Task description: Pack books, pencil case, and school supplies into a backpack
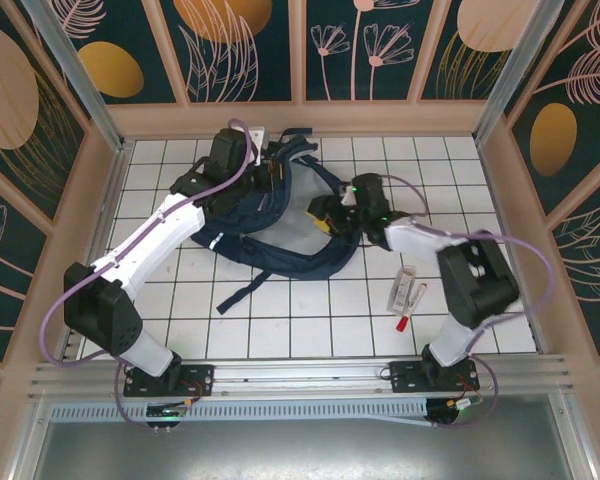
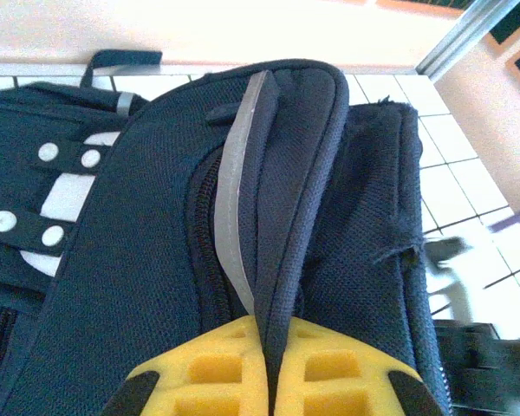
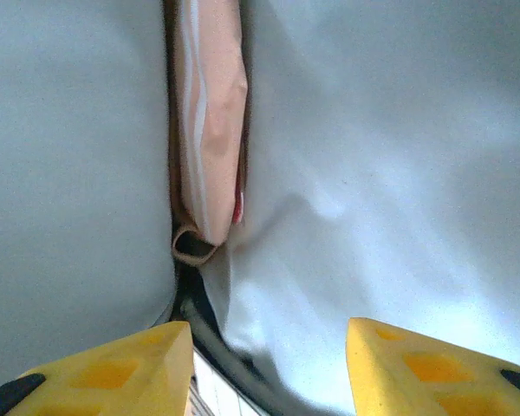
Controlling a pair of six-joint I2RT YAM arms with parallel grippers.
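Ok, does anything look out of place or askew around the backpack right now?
Nothing looks damaged or spilled. The pen and the packet lie on the table beside the right arm, outside the backpack. One strap trails loose across the tiles toward the near edge.

Pencil case (image 3: 212, 130): only a narrow strip is seen betw. pale lining (image 3: 373, 173) folds inside the backpack (image 1: 280, 225); upper end cut off by frame top, rest hidden. Red sliver (image 3: 238, 211) beside it is too small to be identified. Left claw (image 2: 269, 355), pinched on a backpack flap, is cut off at btm edge, as is right claw (image 3: 269, 347). Blurred pale shape (image 2: 442, 251) right of backpack can't be made out. Print on packet (image 1: 404, 285) and pen (image 1: 412, 305), on bench (image 1: 310, 320) right of backpack, is too small to be read.
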